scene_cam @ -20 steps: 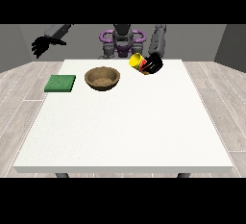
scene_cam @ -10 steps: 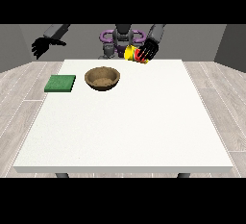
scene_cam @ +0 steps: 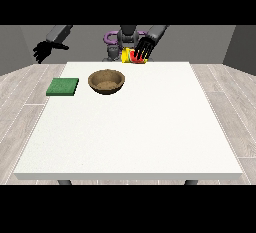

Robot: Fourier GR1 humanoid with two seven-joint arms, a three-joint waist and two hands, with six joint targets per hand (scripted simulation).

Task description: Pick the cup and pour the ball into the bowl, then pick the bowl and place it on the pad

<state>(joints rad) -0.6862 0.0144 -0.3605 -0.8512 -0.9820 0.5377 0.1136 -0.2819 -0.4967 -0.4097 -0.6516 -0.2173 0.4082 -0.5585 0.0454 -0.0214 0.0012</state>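
A large white table (scene_cam: 130,127) filled most of the front view, with the robot (scene_cam: 127,36) seen small behind its far edge. A brown bowl (scene_cam: 106,82) stood upright on the table in the far left part, its opening facing up. To the left of the bowl, apart from it, a flat green pad (scene_cam: 63,86) lay near the table's left edge.

The hand at the view's right (scene_cam: 145,48) was raised above the far edge of the table, to the right of the bowl and farther back. Its fingers were curled round a yellow cup (scene_cam: 133,56), which was held tilted on its side above the table, its reddish part showing to the right of its yellow left end, under the fingers. The cup was not over the bowl but beyond and to the right of it. Whether the ball was inside the cup could not be told.

The hand at the view's left (scene_cam: 42,51) was held up in the air beyond the table's far left corner, well apart from the pad and the bowl. Its fingers were spread and relaxed, and nothing was held in it.
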